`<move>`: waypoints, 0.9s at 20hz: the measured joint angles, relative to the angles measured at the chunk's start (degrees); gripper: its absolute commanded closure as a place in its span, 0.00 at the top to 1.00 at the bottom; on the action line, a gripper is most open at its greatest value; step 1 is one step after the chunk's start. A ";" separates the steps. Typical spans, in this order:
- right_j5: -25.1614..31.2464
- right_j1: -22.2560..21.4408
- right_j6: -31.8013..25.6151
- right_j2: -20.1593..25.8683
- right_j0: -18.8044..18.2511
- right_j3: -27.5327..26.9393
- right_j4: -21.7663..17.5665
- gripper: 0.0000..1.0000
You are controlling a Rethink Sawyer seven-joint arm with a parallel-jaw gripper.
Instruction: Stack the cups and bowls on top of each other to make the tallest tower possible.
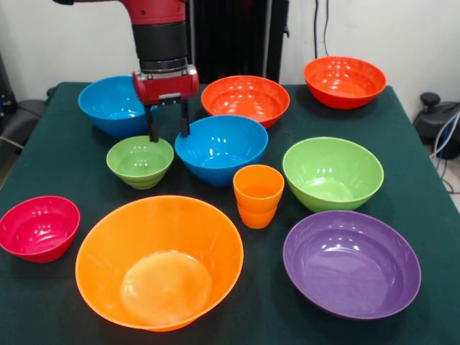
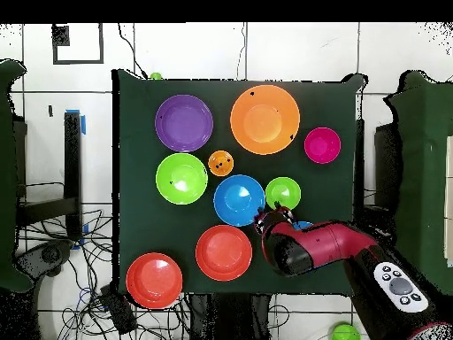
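jaws (image 1: 168, 132) parted above glossy ribbed small green bowl (image 1: 140, 161) beside round blue bowl (image 1: 221, 149).

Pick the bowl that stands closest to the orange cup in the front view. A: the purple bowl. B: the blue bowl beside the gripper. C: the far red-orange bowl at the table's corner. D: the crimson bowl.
B: the orange cup stands almost against the near blue bowl, by the gripper; the others lie farther off.
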 measured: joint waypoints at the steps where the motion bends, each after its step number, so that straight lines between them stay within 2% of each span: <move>1: 0.00 0.15 0.00 -0.04 -0.11 0.01 -0.01 1.00; 9: -0.72 2.25 0.00 -1.22 -0.08 -0.03 0.00 1.00; 18: -4.50 4.03 0.00 -2.95 -0.15 -0.05 -0.89 1.00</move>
